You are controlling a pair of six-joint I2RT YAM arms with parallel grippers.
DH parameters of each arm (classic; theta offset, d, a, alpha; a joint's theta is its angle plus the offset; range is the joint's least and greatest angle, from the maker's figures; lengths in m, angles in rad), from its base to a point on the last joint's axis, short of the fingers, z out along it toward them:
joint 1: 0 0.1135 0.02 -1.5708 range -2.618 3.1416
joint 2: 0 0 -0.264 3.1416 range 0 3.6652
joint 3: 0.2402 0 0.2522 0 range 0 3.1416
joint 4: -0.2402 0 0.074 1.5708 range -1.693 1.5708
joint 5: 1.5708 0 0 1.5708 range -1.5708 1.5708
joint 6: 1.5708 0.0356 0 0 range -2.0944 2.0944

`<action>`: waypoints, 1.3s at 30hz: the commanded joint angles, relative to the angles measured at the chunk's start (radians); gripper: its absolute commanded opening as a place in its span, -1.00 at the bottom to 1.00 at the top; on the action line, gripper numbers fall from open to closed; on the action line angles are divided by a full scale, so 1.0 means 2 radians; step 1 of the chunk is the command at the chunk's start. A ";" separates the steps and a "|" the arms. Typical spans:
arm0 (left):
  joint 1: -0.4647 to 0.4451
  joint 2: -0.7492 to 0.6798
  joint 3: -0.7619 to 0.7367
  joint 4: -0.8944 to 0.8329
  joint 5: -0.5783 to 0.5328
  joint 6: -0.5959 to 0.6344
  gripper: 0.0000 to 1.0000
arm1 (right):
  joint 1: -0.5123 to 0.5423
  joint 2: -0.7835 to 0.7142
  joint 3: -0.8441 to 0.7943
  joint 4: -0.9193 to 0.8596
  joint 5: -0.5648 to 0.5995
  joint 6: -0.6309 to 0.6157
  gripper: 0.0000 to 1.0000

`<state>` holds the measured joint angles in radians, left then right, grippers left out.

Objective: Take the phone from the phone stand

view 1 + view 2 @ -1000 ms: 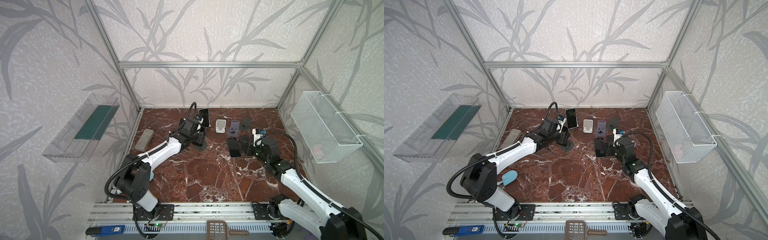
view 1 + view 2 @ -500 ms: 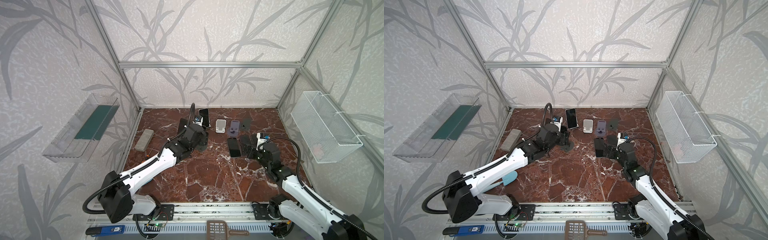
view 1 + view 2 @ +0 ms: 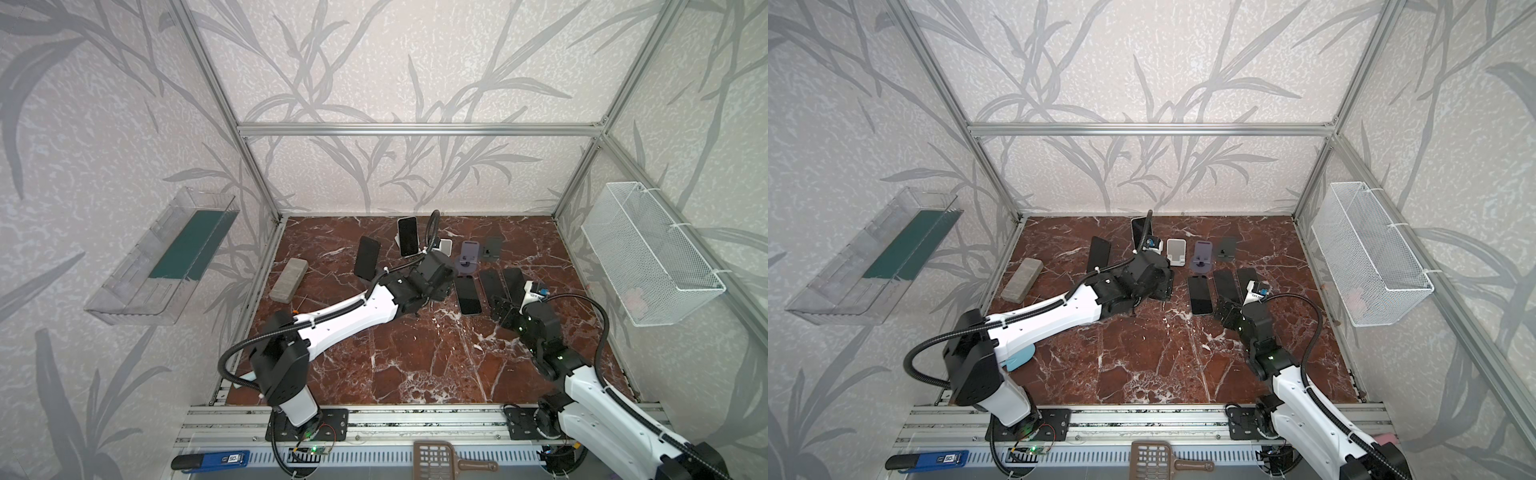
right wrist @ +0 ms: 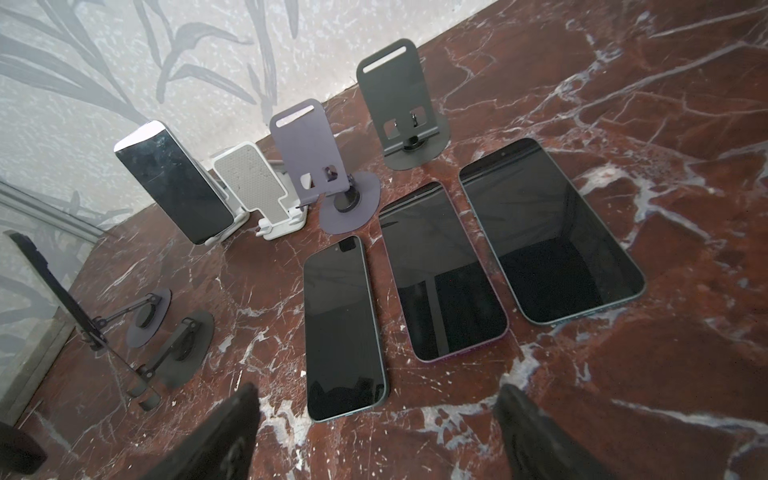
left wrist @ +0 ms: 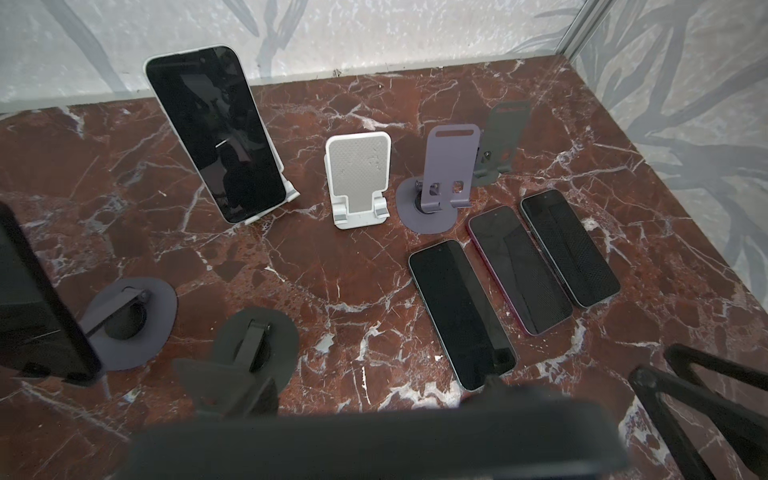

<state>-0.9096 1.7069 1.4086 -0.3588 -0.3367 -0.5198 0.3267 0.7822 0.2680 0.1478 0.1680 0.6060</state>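
My left gripper [image 3: 1162, 287] is shut on a dark phone [image 5: 374, 444], which lies as a blurred slab across the left wrist view. It hangs beside an empty black phone stand [image 5: 249, 353], left of three phones lying flat, the nearest [image 3: 467, 295]. Another phone [image 3: 407, 237] leans on a white stand at the back, and one more [image 3: 366, 257] on a dark stand at the left. My right gripper [image 4: 378, 399] is open just in front of the flat phones, with nothing between its fingers [image 4: 245, 403].
Empty white [image 5: 359, 178], purple [image 5: 449, 166] and grey [image 5: 505, 137] stands line the back. A grey block [image 3: 288, 280] lies by the left wall. A wire basket [image 3: 652, 253] hangs on the right wall and a clear shelf [image 3: 166, 253] on the left.
My left gripper has moved right, away from the black stand and toward the flat phones, carrying the phone. My right gripper has drawn back from the flat phones and its jaws have narrowed a little.
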 commanded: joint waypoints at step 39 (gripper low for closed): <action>0.081 0.354 0.378 -0.309 0.175 -0.122 -0.51 | -0.002 0.006 0.003 0.040 -0.014 0.013 0.73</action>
<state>-0.7601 2.3989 2.1277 -0.9413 0.0261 -0.7330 0.3267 0.8230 0.2737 0.2199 0.1226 0.6254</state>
